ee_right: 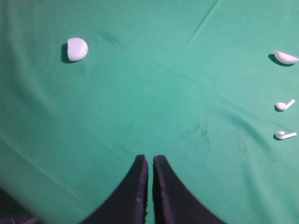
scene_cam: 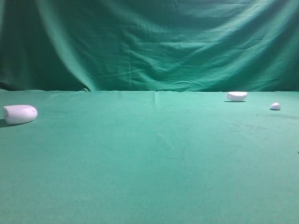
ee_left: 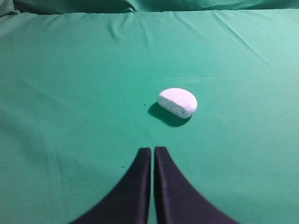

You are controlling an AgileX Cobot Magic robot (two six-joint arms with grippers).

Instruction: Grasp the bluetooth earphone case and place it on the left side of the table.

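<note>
The bluetooth earphone case [scene_cam: 19, 114] is a smooth white capsule lying on its side at the far left of the green table [scene_cam: 149, 163]. In the left wrist view the case [ee_left: 177, 101] rests on the cloth a short way ahead and slightly right of my left gripper [ee_left: 153, 150], which is shut and empty. In the right wrist view the case [ee_right: 76, 49] lies far off at the upper left, well apart from my right gripper [ee_right: 150, 158], also shut with nothing in it. Neither gripper shows in the exterior view.
A flat white half-moon piece [scene_cam: 236, 96] and a tiny white pebble-like piece [scene_cam: 275, 106] lie at the back right. The right wrist view shows the half-moon piece [ee_right: 285, 57] and two loose earbuds [ee_right: 284, 105] [ee_right: 285, 135] at its right edge. A green backdrop [scene_cam: 149, 42] hangs behind.
</note>
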